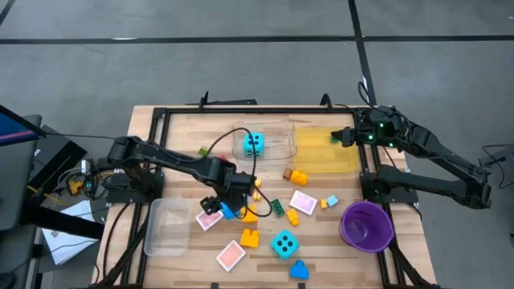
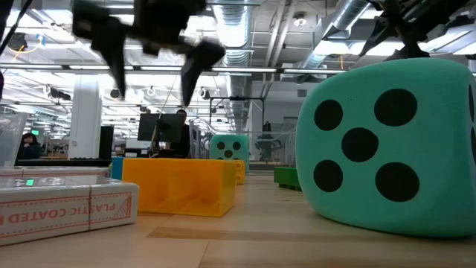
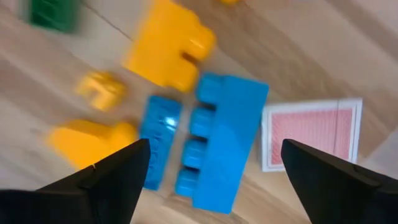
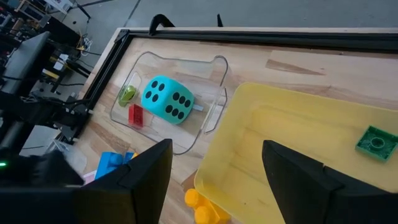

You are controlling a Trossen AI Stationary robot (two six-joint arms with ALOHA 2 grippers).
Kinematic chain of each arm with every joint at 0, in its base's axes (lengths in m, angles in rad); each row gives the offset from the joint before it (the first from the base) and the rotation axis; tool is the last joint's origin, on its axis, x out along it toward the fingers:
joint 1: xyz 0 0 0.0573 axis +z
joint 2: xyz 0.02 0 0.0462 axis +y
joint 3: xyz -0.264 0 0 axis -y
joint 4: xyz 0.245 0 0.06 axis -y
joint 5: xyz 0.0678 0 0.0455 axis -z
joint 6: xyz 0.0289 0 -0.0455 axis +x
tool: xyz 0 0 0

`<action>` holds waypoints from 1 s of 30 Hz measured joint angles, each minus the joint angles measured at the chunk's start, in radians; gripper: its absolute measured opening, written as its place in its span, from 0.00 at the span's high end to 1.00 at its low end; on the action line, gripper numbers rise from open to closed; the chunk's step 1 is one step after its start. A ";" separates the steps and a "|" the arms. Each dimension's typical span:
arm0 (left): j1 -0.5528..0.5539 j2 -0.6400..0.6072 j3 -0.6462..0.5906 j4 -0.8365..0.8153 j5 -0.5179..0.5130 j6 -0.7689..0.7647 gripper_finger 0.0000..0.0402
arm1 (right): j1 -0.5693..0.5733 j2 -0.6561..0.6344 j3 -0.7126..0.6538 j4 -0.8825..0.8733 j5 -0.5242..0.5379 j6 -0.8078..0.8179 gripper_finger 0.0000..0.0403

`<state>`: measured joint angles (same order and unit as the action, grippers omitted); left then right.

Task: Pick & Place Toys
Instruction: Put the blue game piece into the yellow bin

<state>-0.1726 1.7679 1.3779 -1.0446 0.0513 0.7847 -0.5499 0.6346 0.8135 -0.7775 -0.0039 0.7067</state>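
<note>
Lying flat on the wooden table (image 1: 337, 249), a blue brick (image 3: 221, 140) sits directly between the spread, empty fingers of the left gripper (image 3: 211, 168), its long axis running along the gap between them. The right gripper (image 4: 214, 180), open and holding nothing, hovers well apart over the yellow tray (image 4: 298, 149).

Bright, even overhead light – soft shadows; left wrist view motion-blurred, low view's moving gripper blurred
</note>
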 joint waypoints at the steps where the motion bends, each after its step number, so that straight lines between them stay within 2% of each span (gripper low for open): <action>1: 0.000 0.005 -0.024 -0.001 -0.001 0.002 0.12 | 0.000 0.000 0.000 0.000 0.000 0.000 0.40; 8: 0.005 -0.006 -0.189 0.171 -0.108 0.049 0.12 | 0.000 -0.001 0.000 0.000 0.000 0.000 0.40; 13: 0.010 -0.011 -0.253 0.214 -0.110 0.053 0.12 | 0.000 -0.001 0.000 0.000 0.000 0.000 0.40; 22: 0.014 -0.012 -0.315 0.295 -0.112 0.099 0.12 | 0.000 -0.001 0.000 -0.004 0.000 0.000 0.40; 30: 0.059 -0.012 -0.316 0.302 -0.093 0.100 0.14 | 0.000 0.000 0.000 -0.004 0.000 0.000 0.40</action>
<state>-0.1131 1.7561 1.0620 -0.7424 -0.0412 0.8848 -0.5503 0.6342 0.8135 -0.7811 -0.0036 0.7071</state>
